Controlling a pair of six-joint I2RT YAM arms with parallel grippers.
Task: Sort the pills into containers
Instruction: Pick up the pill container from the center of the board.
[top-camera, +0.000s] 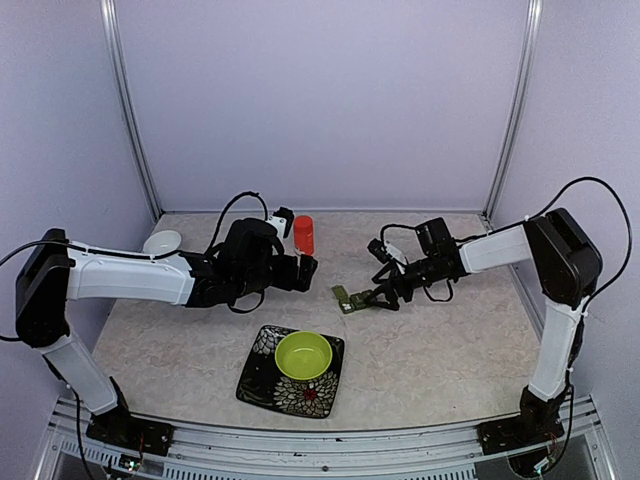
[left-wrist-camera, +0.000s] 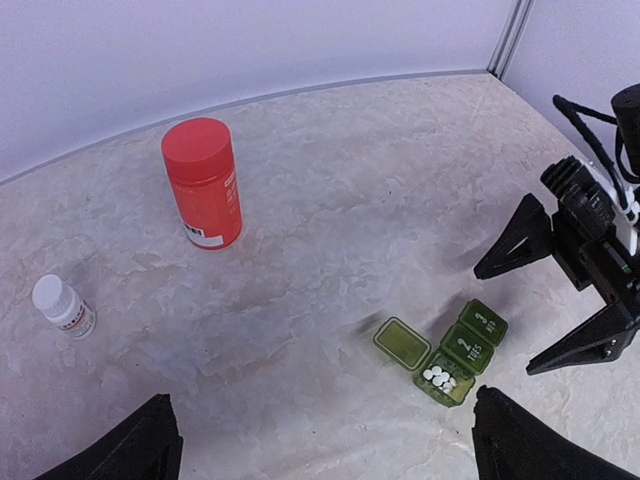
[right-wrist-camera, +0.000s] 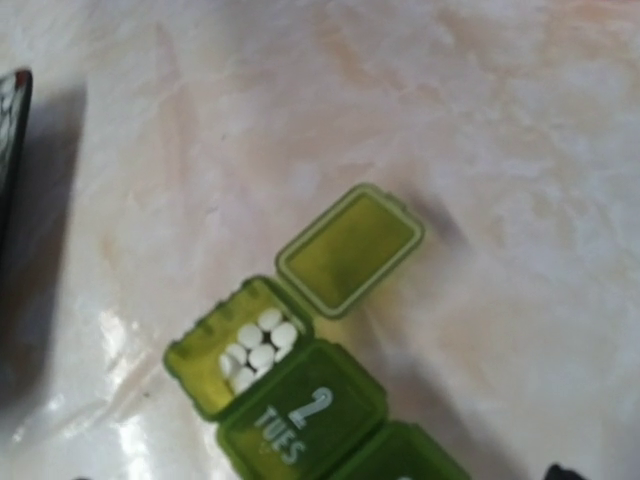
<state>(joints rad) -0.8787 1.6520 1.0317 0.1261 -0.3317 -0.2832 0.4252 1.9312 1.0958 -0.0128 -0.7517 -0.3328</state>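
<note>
Near the middle of the desk (top-camera: 440, 350) we see the dark green pillbox (top-camera: 347, 298), a strip of three compartments lying flat. Its end compartment is open, with the lid (right-wrist-camera: 350, 248) flipped back flat onto the desk. A heap of small white pills (right-wrist-camera: 257, 345) lies inside. The middle lid, marked "2 TUES", and the third lid are down. The right pincer (left-wrist-camera: 503, 323) is released, its fingers spread at the shut end of the strip and grasping nothing. We cannot tell whether a fingertip touches the box. The left pincer (left-wrist-camera: 322, 400) is also released and empty, its two fingers wide apart, facing the pillbox from the other side and well apart from it. Behind it an orange-red bottle (top-camera: 303, 235) stands upright with its cap on. In the left wrist view a small white bottle (left-wrist-camera: 63, 306) stands to the left of that one. Nearer the arm bases a lime-green bowl (top-camera: 303, 354) sits on a black patterned plate (top-camera: 270, 385), between the two arms and apart from the pillbox.
</note>
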